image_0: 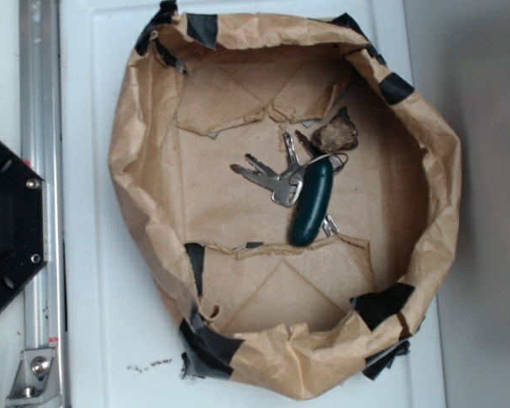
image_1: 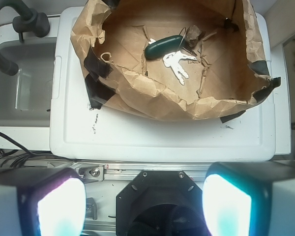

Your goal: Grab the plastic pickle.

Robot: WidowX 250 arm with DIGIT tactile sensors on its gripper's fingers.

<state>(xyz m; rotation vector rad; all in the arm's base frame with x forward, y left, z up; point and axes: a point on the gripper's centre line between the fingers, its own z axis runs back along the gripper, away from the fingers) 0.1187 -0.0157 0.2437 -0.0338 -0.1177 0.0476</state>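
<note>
One plastic pickle lies well ahead of the hand, inside the paper-lined basket across the keys, its long axis slanting crosswise to the approach, while the fingers stand wide and empty.

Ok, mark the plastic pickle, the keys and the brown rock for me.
plastic pickle (image_0: 312, 203): exterior view, middle of its green body.
keys (image_0: 263, 176): exterior view, blade of one silver key.
brown rock (image_0: 333, 133): exterior view, centre of the lump.
</note>
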